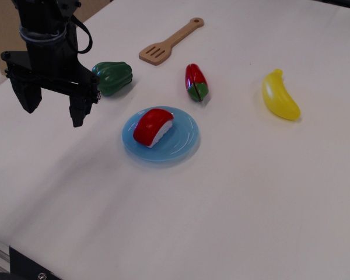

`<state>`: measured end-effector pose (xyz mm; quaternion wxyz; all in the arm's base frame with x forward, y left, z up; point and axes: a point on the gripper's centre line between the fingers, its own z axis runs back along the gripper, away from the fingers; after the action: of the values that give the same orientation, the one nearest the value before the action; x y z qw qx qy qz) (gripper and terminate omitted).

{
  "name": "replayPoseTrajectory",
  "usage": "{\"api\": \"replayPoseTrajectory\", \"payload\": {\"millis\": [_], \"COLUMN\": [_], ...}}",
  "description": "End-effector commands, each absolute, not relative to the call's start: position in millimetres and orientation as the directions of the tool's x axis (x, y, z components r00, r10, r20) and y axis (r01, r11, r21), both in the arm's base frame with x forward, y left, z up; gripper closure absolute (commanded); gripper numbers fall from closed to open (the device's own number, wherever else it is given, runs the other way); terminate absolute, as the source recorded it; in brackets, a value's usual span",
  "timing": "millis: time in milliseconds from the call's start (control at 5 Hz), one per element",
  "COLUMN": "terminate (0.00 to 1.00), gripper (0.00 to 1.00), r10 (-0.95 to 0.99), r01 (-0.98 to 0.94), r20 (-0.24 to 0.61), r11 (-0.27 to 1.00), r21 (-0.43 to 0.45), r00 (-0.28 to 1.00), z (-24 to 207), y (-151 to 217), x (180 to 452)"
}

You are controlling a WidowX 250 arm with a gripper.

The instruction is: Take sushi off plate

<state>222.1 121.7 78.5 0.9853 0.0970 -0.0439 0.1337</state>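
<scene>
The sushi (153,126) is seen lying on the plate (184,146), left of centre. The claw (53,109) is held wide and empty to the left, above the desk (251,204). Squaring across the narrow sides is advised.

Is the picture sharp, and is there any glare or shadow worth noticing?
In observation.image: mostly sharp, lit softly from above; the sushi shows small highlights on its glossy red top, the banana a slight sheen; the open gripper casts only a faint, diffuse shadow on the table.

No readable text, labels, numbers or signs anywhere.
</scene>
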Motion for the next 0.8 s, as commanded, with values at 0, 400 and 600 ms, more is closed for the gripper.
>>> {"api": "replayPoseTrajectory", "payload": {"millis": [0, 400, 600], "terminate": [0.0, 0.0, 0.0], "gripper": [0.0, 0.0, 0.0], "r10": [0.255, 0.175, 0.144], "r01": [-0.272, -0.189, -0.15], "r20": [0.112, 0.183, 0.184], "r11": [0.945, 0.98, 0.989], "r21": [0.179, 0.062, 0.014], "r00": [0.96, 0.967, 0.972], "z": [78, 94, 91], "y": [122, 85, 70], "x": [222, 256, 271]}}
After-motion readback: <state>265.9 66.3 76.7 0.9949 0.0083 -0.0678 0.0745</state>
